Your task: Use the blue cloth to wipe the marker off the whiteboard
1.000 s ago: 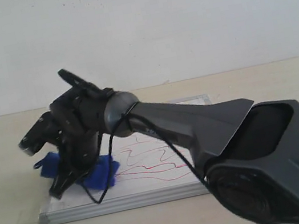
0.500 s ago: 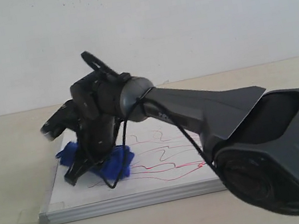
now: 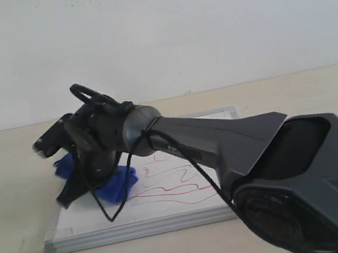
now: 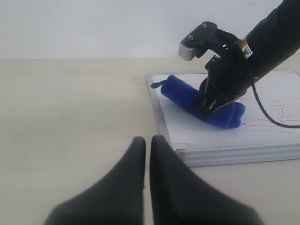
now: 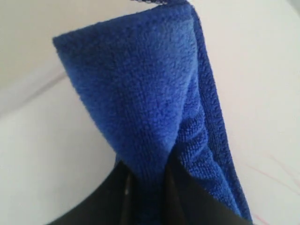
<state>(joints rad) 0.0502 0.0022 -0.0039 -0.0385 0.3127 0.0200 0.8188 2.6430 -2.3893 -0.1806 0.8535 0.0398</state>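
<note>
The whiteboard (image 3: 161,212) lies flat on the table, silver-framed. Red and dark marker scribble (image 3: 167,192) crosses its middle. My right gripper (image 3: 84,184) reaches over the board's left part, shut on the blue cloth (image 3: 117,183), which presses on the white surface. In the right wrist view the cloth (image 5: 140,93) fills the middle of the frame, pinched between the dark fingers (image 5: 187,197). The left wrist view shows the cloth (image 4: 187,96) under the right gripper (image 4: 208,105) on the board (image 4: 187,131). My left gripper (image 4: 147,140) hovers shut over bare table near the board's corner, holding nothing.
The tan table (image 3: 7,214) runs all round the board, with a white wall (image 3: 203,22) behind. The right arm's bulky dark housing (image 3: 310,186) fills the near right of the exterior view. A black cable (image 3: 109,212) loops down over the board.
The right gripper carried the cloth rightward across the board half a second ago, then came back left and a little farther back. The left gripper's earlier position is not shown.
</note>
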